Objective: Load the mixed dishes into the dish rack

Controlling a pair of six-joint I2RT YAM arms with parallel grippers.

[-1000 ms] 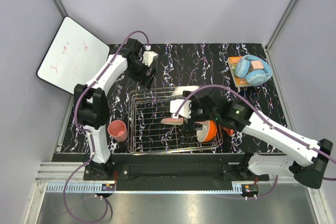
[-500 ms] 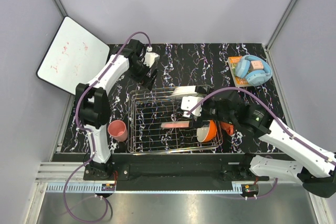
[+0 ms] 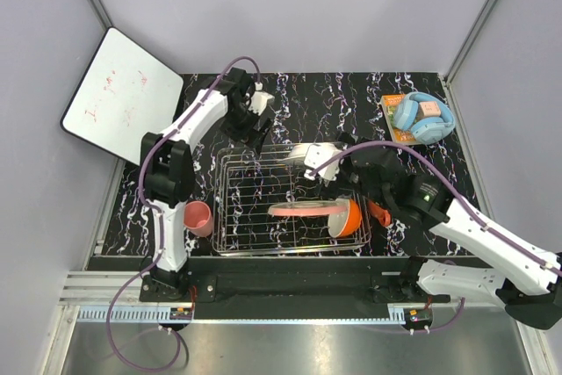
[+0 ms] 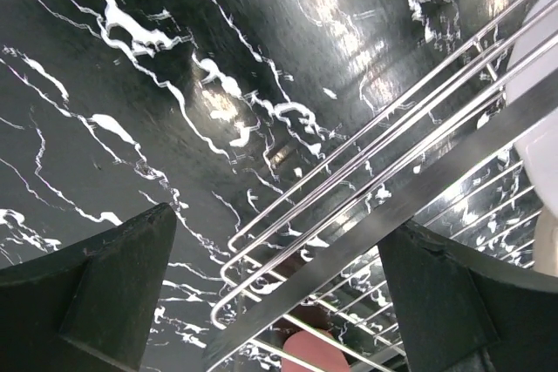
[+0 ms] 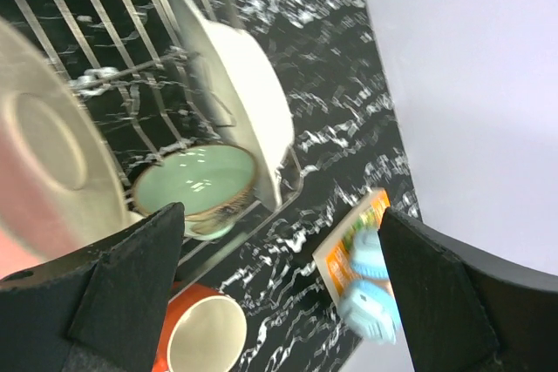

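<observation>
The dish rack (image 3: 248,197) stands mid-table. In it the pink plate (image 3: 303,209) rests on edge, with the orange bowl (image 3: 348,218) at its right end. The white plate (image 5: 248,84) and the mint-green bowl (image 5: 196,182) lean in the rack's back right corner. Just outside the rack sits the orange mug (image 5: 205,337). The small pink cup (image 3: 198,217) stands on the table left of the rack. My right gripper (image 5: 279,219) hovers open and empty above that corner. My left gripper (image 4: 279,233) hangs open over the rack's back left corner (image 4: 366,172), holding nothing.
Light-blue headphones (image 3: 421,118) lie on an orange packet at the back right of the black marbled table (image 3: 351,98). A white board (image 3: 123,92) leans off the table's back left. Grey walls close in the back and both sides.
My right gripper has let go of the pink plate and drawn back toward the rack's back right; the plate now stands in the rack. My left gripper has shifted slightly right.
</observation>
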